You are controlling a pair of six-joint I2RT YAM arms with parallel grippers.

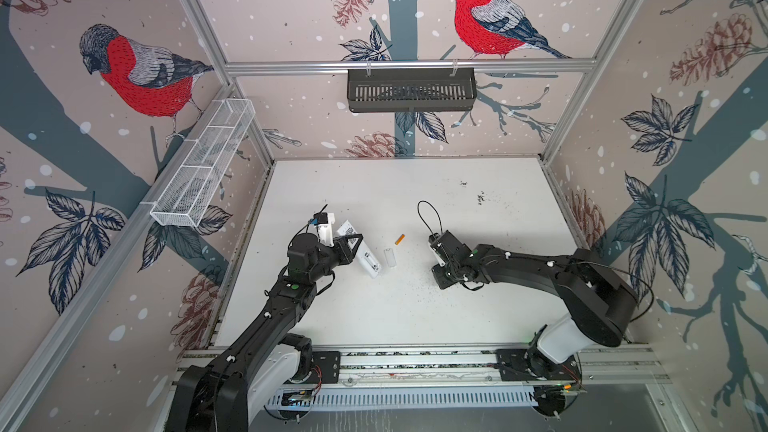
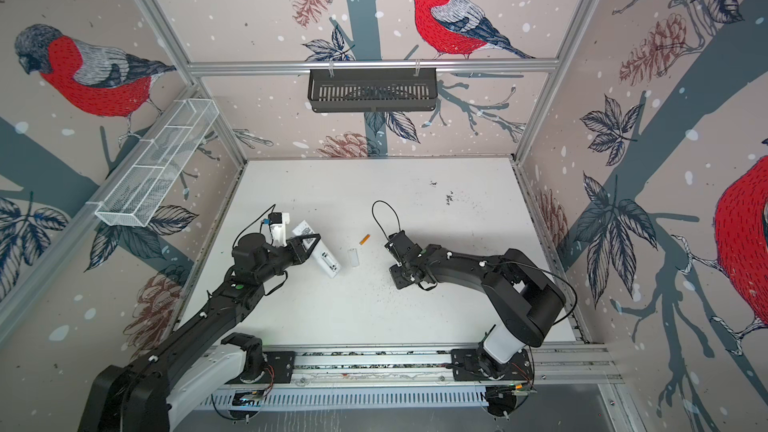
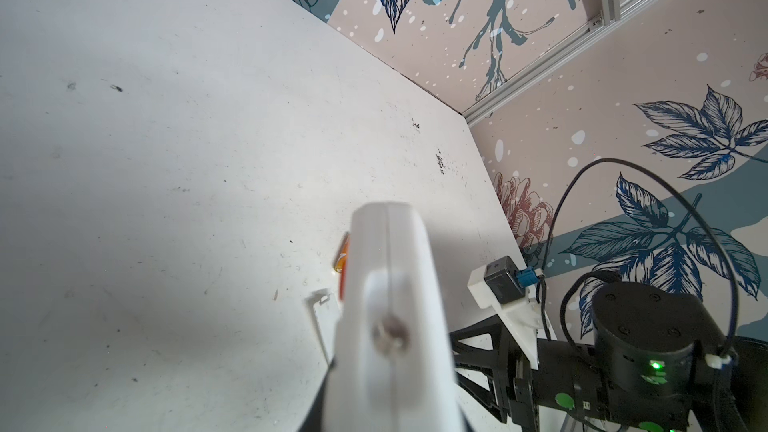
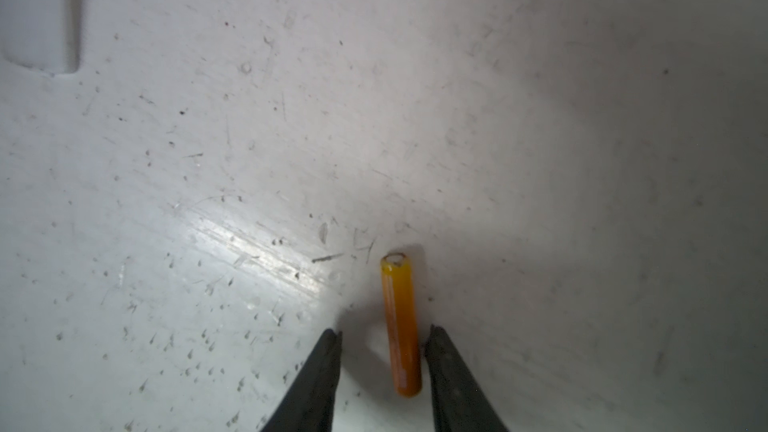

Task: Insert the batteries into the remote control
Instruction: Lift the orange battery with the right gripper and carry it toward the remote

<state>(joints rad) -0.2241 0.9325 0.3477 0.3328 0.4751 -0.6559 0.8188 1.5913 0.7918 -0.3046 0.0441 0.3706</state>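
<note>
My left gripper (image 1: 353, 245) is shut on the white remote control (image 1: 368, 261), holding it tilted above the table with its recessed back showing in both top views. The left wrist view shows the remote (image 3: 386, 284) as a blurred white bar close to the lens. One orange battery (image 1: 399, 239) lies on the table to the remote's right. My right gripper (image 4: 383, 331) is open, and its dark fingertips (image 4: 332, 338) straddle the near end of this battery (image 4: 400, 326) with a gap on each side. The remote half hides the battery (image 3: 341, 257) in the left wrist view.
A small white cover plate (image 1: 390, 258) lies flat between the remote and the battery; its corner (image 4: 39, 10) also shows in the right wrist view. A black basket (image 1: 411, 89) hangs on the back wall and a white wire basket (image 1: 199, 168) on the left wall.
</note>
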